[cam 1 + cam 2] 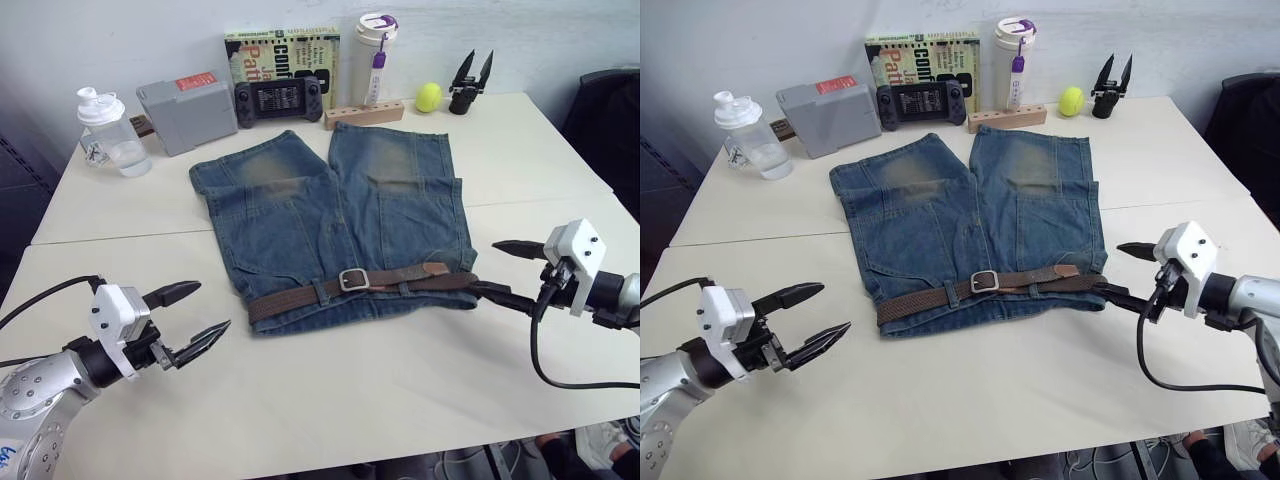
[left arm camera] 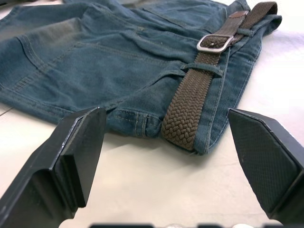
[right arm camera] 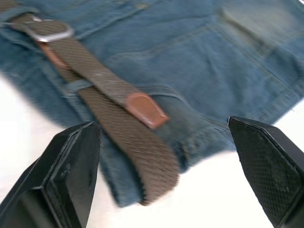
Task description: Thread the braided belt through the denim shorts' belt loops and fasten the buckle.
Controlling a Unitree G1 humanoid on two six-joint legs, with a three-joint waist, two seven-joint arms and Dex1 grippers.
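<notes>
Spread flat on table (image 1: 330,400): shorts (image 1: 340,215), legs pointing away, waistband nearest. Along waistband, through loops (image 2: 202,68): belt (image 1: 300,296), long axis left to right, buckle (image 1: 353,279) fastened near middle, leather tip toward right. Left gripper (image 1: 195,318) fingers apart, near belt's left end, not touching. Right gripper (image 1: 505,270) fingers apart, just beside belt's right end.

The book (image 1: 283,50) standing at the back of the surface carries large print on its yellow-green cover; the letters "conf" can be made out in one line and "Pat" in another, the rest cut off by the game console (image 1: 279,98) in front. The red label on the grey box (image 1: 188,110) is too small to read.
</notes>
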